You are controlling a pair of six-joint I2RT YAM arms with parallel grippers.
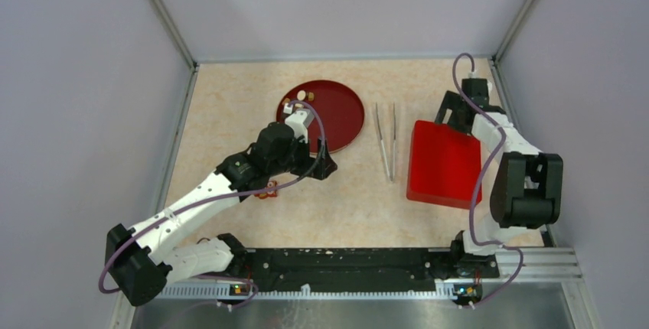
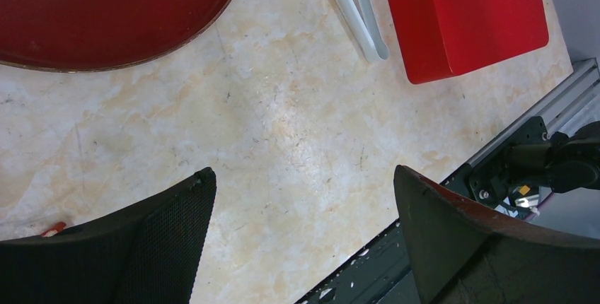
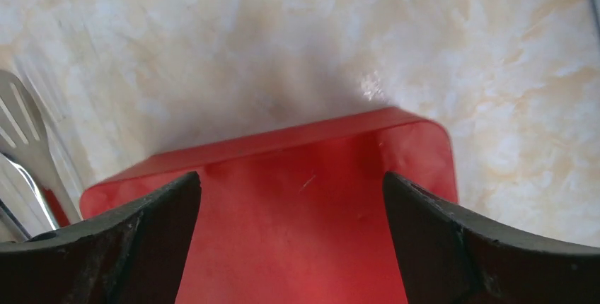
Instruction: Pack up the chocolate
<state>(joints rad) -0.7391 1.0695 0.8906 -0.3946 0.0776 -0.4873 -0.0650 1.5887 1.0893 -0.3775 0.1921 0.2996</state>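
A few tiny chocolate pieces (image 1: 295, 100), tan and white, lie at the far left rim of a round dark red plate (image 1: 340, 111); the left arm hides part of that plate. My left gripper (image 1: 323, 164) is open and empty, high over bare table just in front of the plate (image 2: 106, 21). A red box (image 1: 444, 162) lies at the right, its smooth top facing up. My right gripper (image 1: 450, 112) is open and empty over the box's far edge (image 3: 297, 177). No chocolate shows in either wrist view.
Metal tongs (image 1: 386, 141) lie between plate and box; they show in the left wrist view (image 2: 354, 14) and the right wrist view (image 3: 28, 134). A small red-orange packet (image 1: 266, 189) lies under the left arm. The black base rail (image 1: 344, 268) runs along the near edge.
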